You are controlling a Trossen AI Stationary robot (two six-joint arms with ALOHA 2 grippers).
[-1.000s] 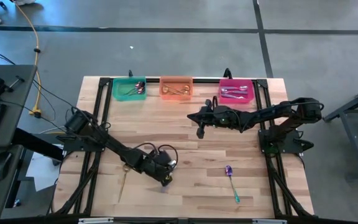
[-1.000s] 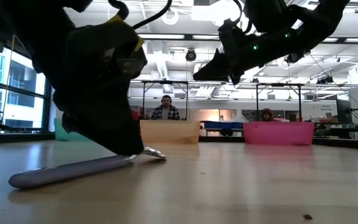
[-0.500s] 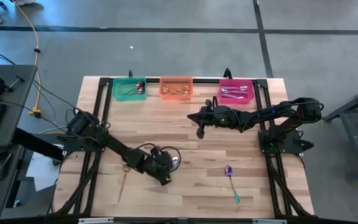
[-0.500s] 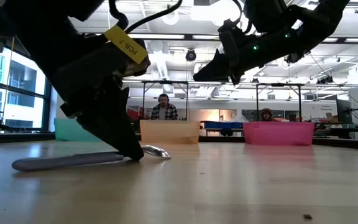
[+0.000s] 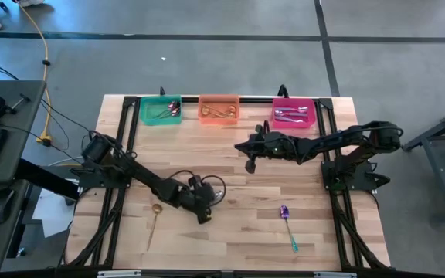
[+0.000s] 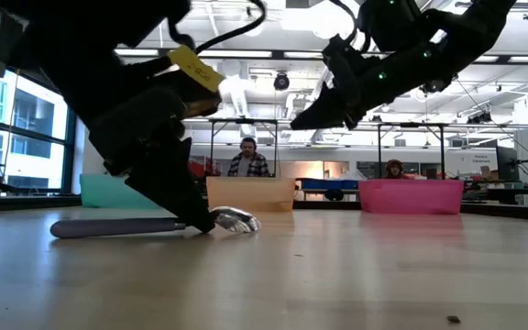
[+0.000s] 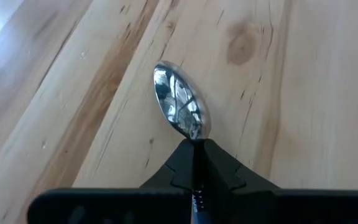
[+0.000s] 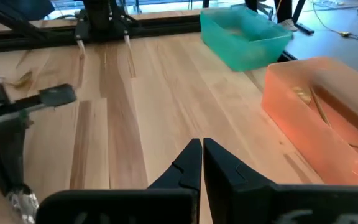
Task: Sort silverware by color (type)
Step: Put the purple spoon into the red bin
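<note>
A silver spoon lies on the wooden table; its bowl (image 7: 180, 109) shows in the left wrist view and its handle (image 6: 117, 226) in the low view. My left gripper (image 5: 202, 216) is shut on it at the table's near middle. A gold spoon (image 5: 154, 218) lies flat to the left of it. A purple spoon with a teal handle (image 5: 287, 225) lies at the near right. My right gripper (image 5: 249, 164) hangs shut above the table, in front of the orange and pink bins, holding nothing. My left gripper pinches the silver spoon's neck (image 7: 195, 138), just behind the bowl, between its two fingertips (image 6: 204, 220). The fingers slant down from the table's far left, with the handle running back beneath them. The spoon lies on the table, its bowl sticking out past the fingertips.
Three bins stand in a row at the far edge: a green bin (image 5: 161, 110), an orange bin (image 5: 219, 109) and a pink bin (image 5: 293, 114), each with silverware in it. Black frame rails run along the table's left and right sides. People sit in the room beyond.
My left gripper has rolled its wrist, gone a little toward the far edge and shut on the silver spoon's neck. The spoon has turned on the table: its handle end has swung away from the near edge and its bowl has slid slightly to the right.
</note>
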